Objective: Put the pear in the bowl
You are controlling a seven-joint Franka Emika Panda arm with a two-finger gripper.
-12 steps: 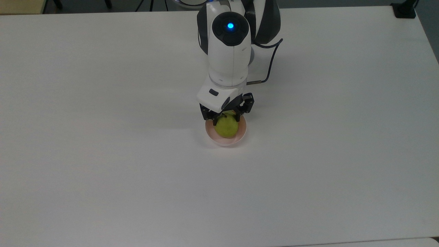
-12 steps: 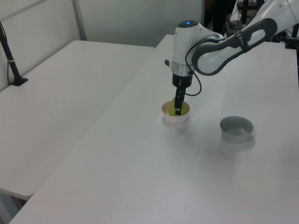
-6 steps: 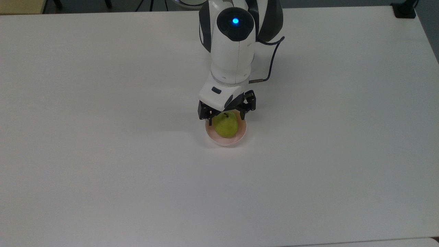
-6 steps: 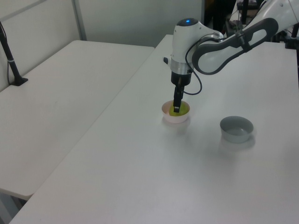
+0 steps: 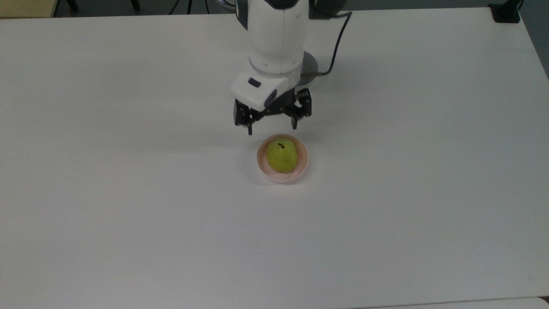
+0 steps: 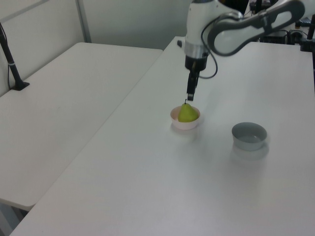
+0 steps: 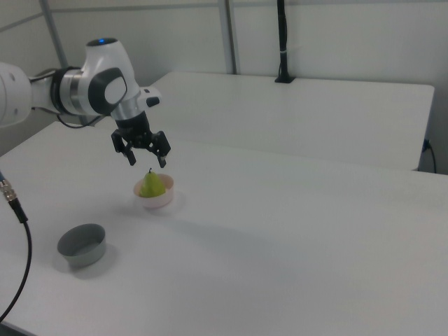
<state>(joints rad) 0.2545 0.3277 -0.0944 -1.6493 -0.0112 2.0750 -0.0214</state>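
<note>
The gripper has let go and lifted clear, fingers spread and empty above the bowl. The pear sits upright inside the bowl, stem up; the placing looks done.

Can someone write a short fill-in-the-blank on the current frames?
1. The pear sits inside the ____ bowl.
2. The gripper hangs above the pear with its fingers ____.
3. The grey bowl holds ____.
4. Both bowls stand on a ____ table.

Missing words: pink; open; nothing; white
</note>
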